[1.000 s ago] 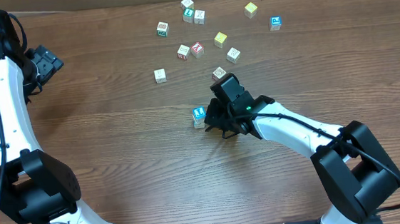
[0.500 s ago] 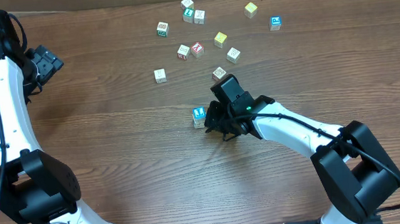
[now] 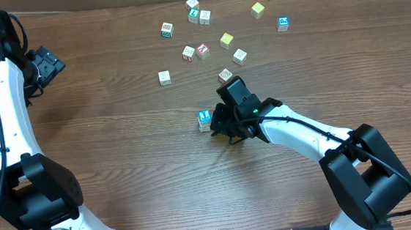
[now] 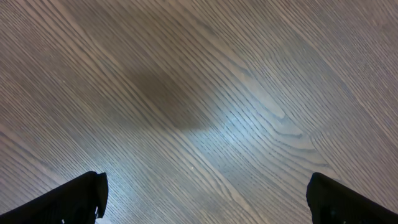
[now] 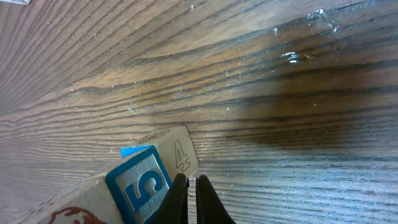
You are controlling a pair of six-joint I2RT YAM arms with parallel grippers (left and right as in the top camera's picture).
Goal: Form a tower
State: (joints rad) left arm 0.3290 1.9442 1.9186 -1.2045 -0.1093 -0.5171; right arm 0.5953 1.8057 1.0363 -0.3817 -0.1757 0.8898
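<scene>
The tower (image 3: 204, 119) stands just left of the table's middle, a narrow column of letter cubes with a blue printed face on top. In the right wrist view the tower (image 5: 146, 180) runs off toward the lower left: a pale cube marked 4, a blue-framed cube marked 5, then a cube with red print. My right gripper (image 5: 191, 190) is shut with nothing between its fingers. Its tips sit right beside the tower's lower cubes; whether they touch I cannot tell. The right gripper (image 3: 225, 125) lies just right of the tower. My left gripper (image 4: 205, 196) is open over bare wood at the far left (image 3: 47, 65).
Several loose cubes lie scattered toward the back of the table, among them a pale cube (image 3: 164, 77), a brownish one (image 3: 225, 75) just behind the right wrist, a yellow one (image 3: 227, 40) and a blue one (image 3: 283, 23). The right arm (image 3: 302, 133) stretches in from the front right.
</scene>
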